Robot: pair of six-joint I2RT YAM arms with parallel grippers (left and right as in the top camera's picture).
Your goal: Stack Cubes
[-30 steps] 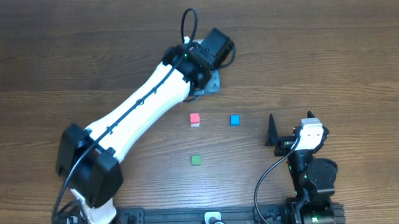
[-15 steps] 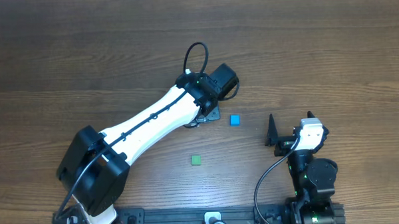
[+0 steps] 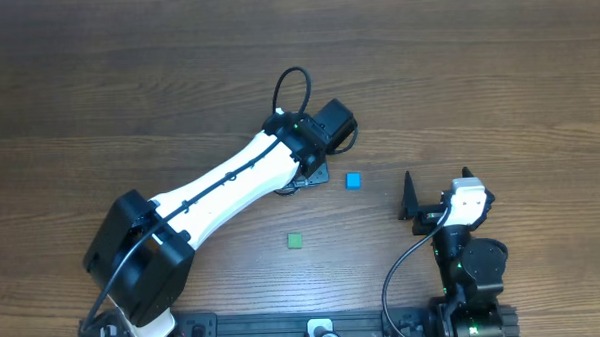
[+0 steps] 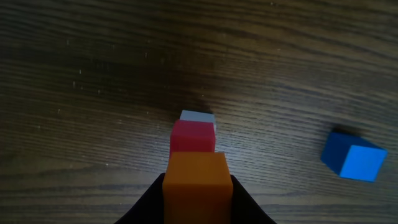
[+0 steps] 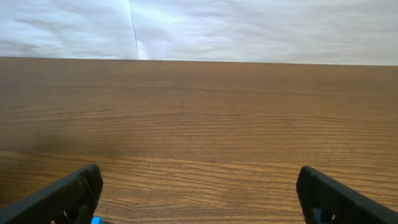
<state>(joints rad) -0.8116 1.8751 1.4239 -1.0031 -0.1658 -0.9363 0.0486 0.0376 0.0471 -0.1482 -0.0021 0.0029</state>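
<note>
Left wrist view: left gripper [image 4: 198, 202] pinching the orange cube [image 4: 198, 180] between its jaws.
We see the red cube [image 4: 193, 137] just ahead of the jaws, a white cube [image 4: 198, 116] touching it beyond; the blue cube [image 4: 353, 157] lies well to one side. The right gripper [image 5: 199, 198] stands spread, holding nothing. Caution: we judge the orange cube may be off-centre over red; releasing so could tip it off or knock red aside.

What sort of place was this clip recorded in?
Likely a robotics lab bench: a wood-grain table, the left arm and right arm standing on a black rail at its edge, small props like the blue cube and green cube, a plain white sheet behind.
</note>
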